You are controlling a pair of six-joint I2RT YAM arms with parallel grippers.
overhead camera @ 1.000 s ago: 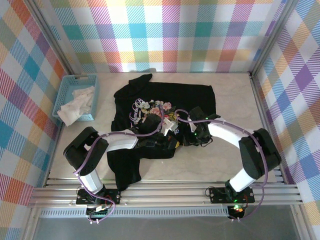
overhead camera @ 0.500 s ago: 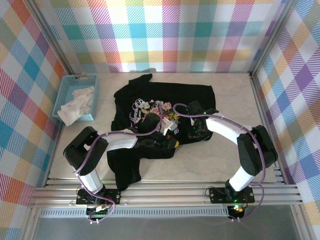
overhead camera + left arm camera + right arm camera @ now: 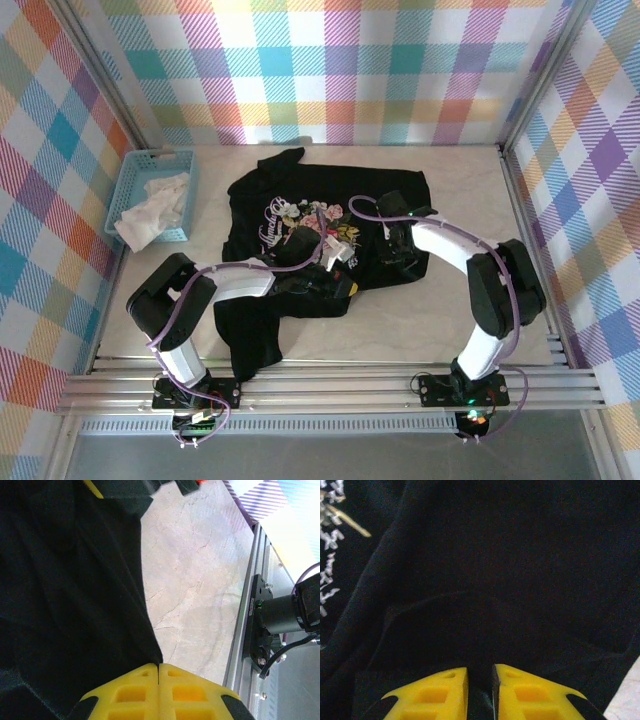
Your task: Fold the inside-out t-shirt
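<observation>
Pinching the t-shirt [image 3: 65, 605] (by its edge) is the left end effector [image 3: 159, 665].

Left yellow-padded gripper [image 3: 159, 667]: pads pressed flush together. Right yellow-padded gripper [image 3: 480, 672]: thin slit left between pads. Both arms reach forward.

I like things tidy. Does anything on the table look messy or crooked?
Yes. The black t-shirt lies rumpled and crooked on the table, with one part trailing toward the near edge instead of lying flat. Also, the white cloth spills over the near corner of the blue basket.
</observation>
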